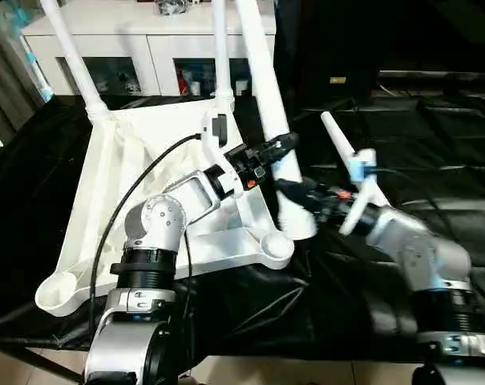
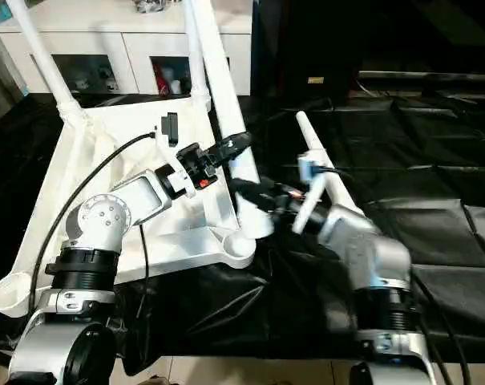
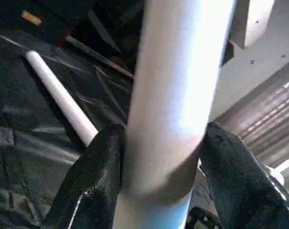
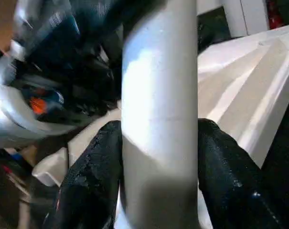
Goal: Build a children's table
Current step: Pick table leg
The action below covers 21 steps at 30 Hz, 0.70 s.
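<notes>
A: Which step is under way?

B: The third leg (image 1: 262, 80) is going in. The tabletop (image 1: 130, 208) is lying upside down at centre left, two legs already standing in its far sockets.

A: And the grippers?

B: The left gripper (image 3: 158, 157) and right gripper (image 4: 158, 152) are both clamping that leg, fingers against its sides. Next, it probably needs steering down into the near corner socket (image 1: 274, 241). A fourth leg (image 1: 350, 156) is lying at right.

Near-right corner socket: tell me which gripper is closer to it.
Right. The right gripper clasps the leg low down, just above the socket. The left gripper holds the same leg higher up, farther from the socket.
</notes>
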{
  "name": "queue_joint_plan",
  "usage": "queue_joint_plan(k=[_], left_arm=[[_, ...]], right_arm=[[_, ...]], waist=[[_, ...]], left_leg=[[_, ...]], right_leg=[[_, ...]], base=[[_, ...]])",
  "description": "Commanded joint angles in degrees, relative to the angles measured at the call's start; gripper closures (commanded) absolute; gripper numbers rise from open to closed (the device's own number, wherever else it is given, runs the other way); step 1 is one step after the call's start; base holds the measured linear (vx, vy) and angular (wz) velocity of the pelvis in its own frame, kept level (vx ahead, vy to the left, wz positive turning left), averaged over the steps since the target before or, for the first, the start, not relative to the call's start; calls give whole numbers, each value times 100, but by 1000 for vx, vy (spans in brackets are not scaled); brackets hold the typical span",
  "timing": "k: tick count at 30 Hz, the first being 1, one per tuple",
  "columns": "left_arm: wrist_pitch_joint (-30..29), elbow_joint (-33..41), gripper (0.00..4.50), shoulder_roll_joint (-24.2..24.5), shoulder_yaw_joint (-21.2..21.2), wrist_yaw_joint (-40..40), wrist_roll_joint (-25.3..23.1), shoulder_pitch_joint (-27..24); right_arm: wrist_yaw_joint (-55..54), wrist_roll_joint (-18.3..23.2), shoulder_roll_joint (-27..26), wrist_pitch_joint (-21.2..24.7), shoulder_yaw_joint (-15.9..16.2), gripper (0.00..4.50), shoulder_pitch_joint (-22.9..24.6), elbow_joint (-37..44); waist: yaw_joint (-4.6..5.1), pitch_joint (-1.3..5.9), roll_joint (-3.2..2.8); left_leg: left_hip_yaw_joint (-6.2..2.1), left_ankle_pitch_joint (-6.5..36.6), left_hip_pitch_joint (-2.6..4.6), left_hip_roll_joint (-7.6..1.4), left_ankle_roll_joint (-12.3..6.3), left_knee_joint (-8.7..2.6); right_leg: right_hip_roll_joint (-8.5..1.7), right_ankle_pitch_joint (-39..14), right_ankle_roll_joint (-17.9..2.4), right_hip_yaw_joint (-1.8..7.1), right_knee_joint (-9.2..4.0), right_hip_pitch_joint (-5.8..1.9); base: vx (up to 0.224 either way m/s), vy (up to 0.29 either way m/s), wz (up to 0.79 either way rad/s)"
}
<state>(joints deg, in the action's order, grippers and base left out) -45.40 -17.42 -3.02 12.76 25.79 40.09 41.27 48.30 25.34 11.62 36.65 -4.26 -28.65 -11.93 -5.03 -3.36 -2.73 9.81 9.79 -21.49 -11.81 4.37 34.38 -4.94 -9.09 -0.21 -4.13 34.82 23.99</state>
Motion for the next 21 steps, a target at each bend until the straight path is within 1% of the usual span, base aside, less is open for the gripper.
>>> queue_joint_plan(k=[1, 2, 3, 4, 5, 7, 8, 9, 10, 12, 13, 14, 15, 18, 21], left_arm=[[-2, 428, 217, -148, -90, -72, 87, 136], [45, 434, 221, -148, -107, -144, 6, 137], [127, 409, 221, -158, -106, -269, -89, 146], [227, 357, 228, -170, -87, -432, -195, 164], [353, 296, 233, -167, -91, -607, -325, 177], [573, 213, 238, -129, -168, -908, -644, 172], [573, 213, 244, -129, -168, -908, -644, 172], [652, 195, 244, -98, -233, -972, -780, 159], [652, 195, 244, -98, -233, -972, -780, 159], [694, 216, 251, -36, -389, -956, -958, 100], [724, 250, 253, 4, -530, -935, -1101, 48], [727, 253, 254, 7, -543, -935, -1114, 43], [754, 287, 255, 29, -648, -938, -1220, -3], [791, 316, 259, 25, -737, -980, -1315, -54], [750, 364, 259, -40, -636, -1077, -1234, -129]], right_arm=[[-409, -377, -106, 87, 335, 262, -53, -69], [-552, -461, -156, 64, 375, 262, -101, -83], [-691, -562, -193, 7, 432, 262, -138, -76], [-818, -633, -240, -44, 462, 263, -172, -69], [-989, -694, -299, -83, 468, 263, -212, -67], [-1220, -883, -359, -180, 609, 263, -266, 6], [-1220, -883, -359, -180, 609, 263, -266, 6], [-1310, -939, -384, -194, 651, 263, -279, 39], [-1310, -939, -384, -194, 651, 263, -279, 39], [-1437, -1017, -432, -192, 720, 263, -307, 114], [-1506, -1061, -455, -187, 769, 263, -333, 186], [-1508, -1064, -455, -186, 775, 263, -335, 195], [-1530, -1091, -458, -177, 820, 263, -352, 269], [-1536, -1124, -450, -177, 895, 263, -378, 351], [-1546, -1192, -432, -247, 996, 263, -403, 418]], waist=[[3, 431, 71], [15, 422, 80], [15, 418, 60], [17, 418, 63], [24, 423, 66], [30, 423, 56], [35, 432, 56], [31, 438, 55], [23, 448, 51], [20, 466, 48], [18, 480, 88], [14, 479, 73], [16, 478, 80], [14, 470, 78], [6, 453, 134]], left_leg=[[4, 1224, 34, -21, -147, -380], [4, 1241, 23, -18, -155, -386], [6, 1265, 34, -12, -144, -388], [1, 1262, 40, -19, -113, -391], [6, 1260, 36, -11, -104, -394], [-6, 1261, 38, -24, -63, -407], [-4, 1236, 37, -18, -56, -406], [-3, 1207, 35, -19, -64, -408], [-3, 1124, 31, -25, -69, -401], [0, 972, 28, -36, -109, -390], [-1, 843, 18, -43, -156, -382], [-2, 793, 7, -41, -184, -382], [-2, 725, -1, -46, -218, -377], [14, 720, -2, -43, -254, -367], [26, 812, -10, -36, -237, -372]], right_leg=[[-204, -1919, -883, 150, -519, -351], [-199, -1940, -865, 149, -521, -354], [-204, -2050, -812, 147, -537, -347], [-205, -2089, -760, 152, -536, -332], [-202, -2088, -727, 153, -549, -341], [-197, -2034, -688, 156, -539, -333], [-198, -1972, -669, 156, -538, -342], [-204, -1914, -675, 159, -536, -347], [-199, -1729, -708, 166, -517, -344], [-199, -1373, -832, 178, -478, -344], [-204, -1121, -929, 179, -447, -357], [-207, -1071, -954, 177, -439, -359], [-214, -990, -987, 179, -427, -366], [-225, -986, -1050, 186, -427, -370], [-239, -1262, -988, 190, -453, -379]], base=[[0, 0, 0], [0, 0, 0], [0, 0, 0], [0, 0, 0], [0, 0, 0], [0, 0, 0], [0, 0, 0], [0, 0, 0], [0, 0, 0], [0, 0, 0], [0, 0, 0], [0, 0, 0], [0, 0, 0], [0, 0, 0], [0, 0, 0]])
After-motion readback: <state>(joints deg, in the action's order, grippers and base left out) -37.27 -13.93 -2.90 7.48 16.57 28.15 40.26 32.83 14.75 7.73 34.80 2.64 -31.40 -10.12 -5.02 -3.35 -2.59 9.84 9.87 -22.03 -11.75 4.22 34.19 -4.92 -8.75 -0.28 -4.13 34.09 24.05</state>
